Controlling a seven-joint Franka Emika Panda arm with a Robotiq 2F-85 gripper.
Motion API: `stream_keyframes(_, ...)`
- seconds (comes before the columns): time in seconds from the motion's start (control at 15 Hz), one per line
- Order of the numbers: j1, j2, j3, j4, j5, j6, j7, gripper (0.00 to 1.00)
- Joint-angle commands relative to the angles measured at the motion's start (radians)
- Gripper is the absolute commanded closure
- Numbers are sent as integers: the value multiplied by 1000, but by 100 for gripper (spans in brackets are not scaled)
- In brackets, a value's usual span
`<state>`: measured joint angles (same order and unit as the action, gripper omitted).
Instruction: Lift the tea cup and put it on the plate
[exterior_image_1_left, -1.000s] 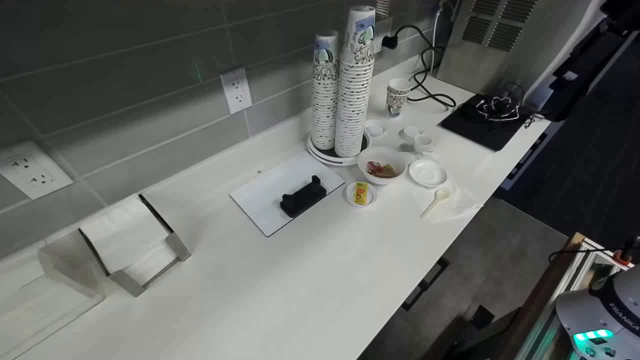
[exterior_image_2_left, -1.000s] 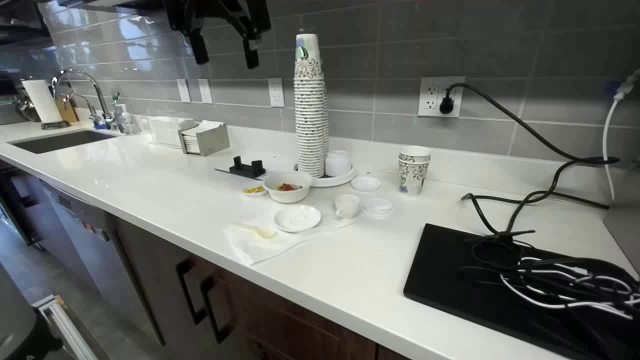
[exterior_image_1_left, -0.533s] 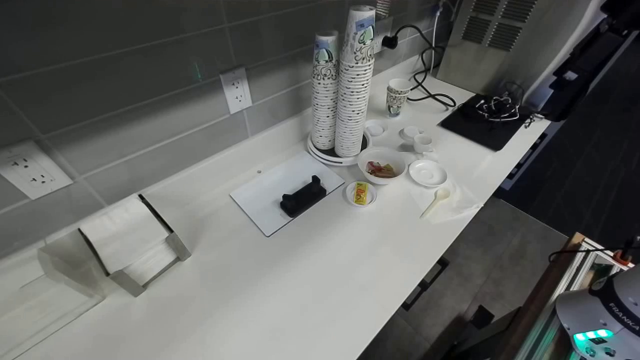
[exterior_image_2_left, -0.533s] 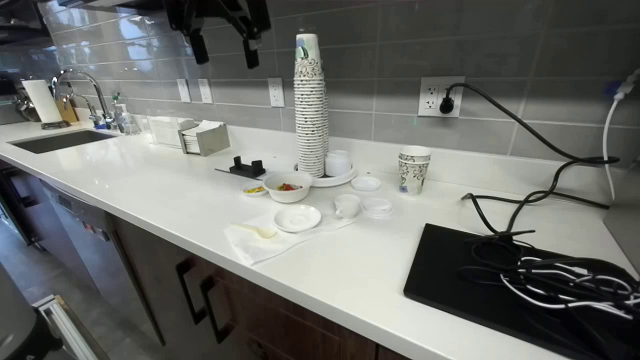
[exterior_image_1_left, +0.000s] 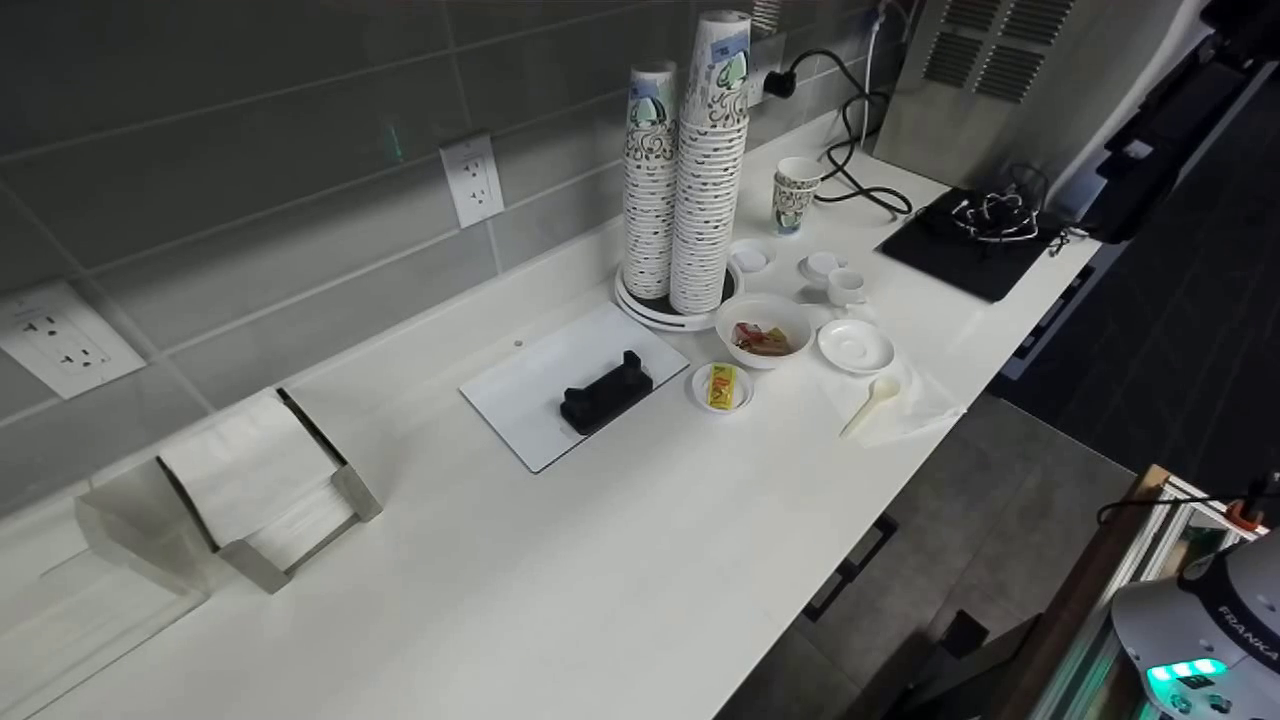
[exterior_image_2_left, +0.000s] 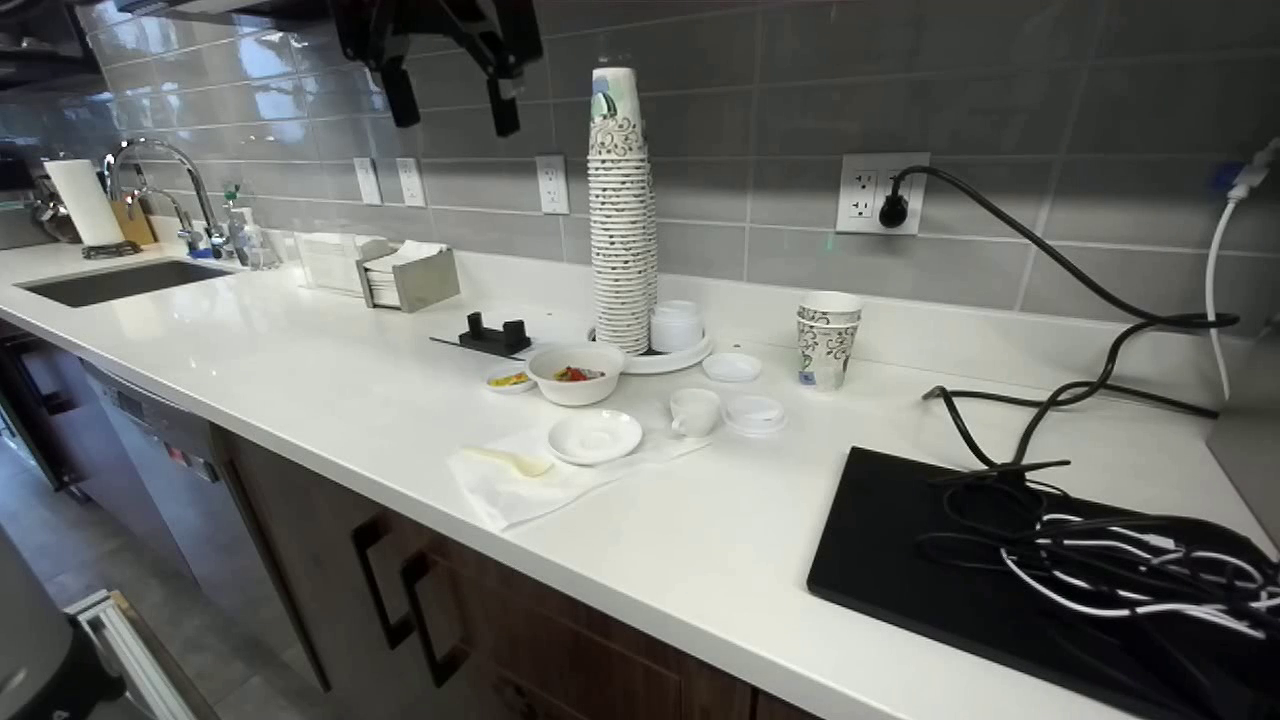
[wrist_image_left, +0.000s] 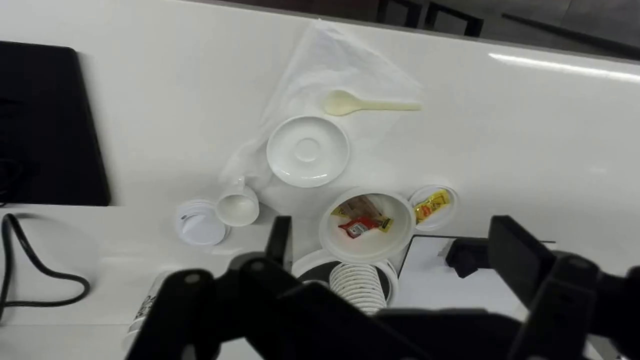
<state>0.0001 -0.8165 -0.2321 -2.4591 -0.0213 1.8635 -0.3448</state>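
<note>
Hand (exterior_image_2_left: 455, 115) and tea cup (exterior_image_2_left: 697, 412) keep their earlier places. In an exterior view the hand hangs well clear of the counter (exterior_image_2_left: 720, 530), pointing down, spread wide and empty; the tea cup stands upright just right of the plate (exterior_image_2_left: 595, 438).

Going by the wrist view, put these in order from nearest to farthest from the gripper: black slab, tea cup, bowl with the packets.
In the wrist view, from the gripper:
1. Bowl: nearest, showing between the open jaws.
2. Tea cup: left of the bowl in that view.
3. Black slab: farthest, at that view's left edge.
</note>
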Motion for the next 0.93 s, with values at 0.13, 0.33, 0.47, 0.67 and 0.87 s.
stream_keyframes(0.13,-13,179,37,4,62,291,149,0)
stream_keyframes(0.33,-11,320,45,15,74,388,197,0)
stream_keyframes(0.47,-11,411,47,26,82,400,205,0)
stream_keyframes(0.67,-34,521,60,34,68,436,245,0)
stream_keyframes(0.87,-61,608,56,41,62,464,275,0)
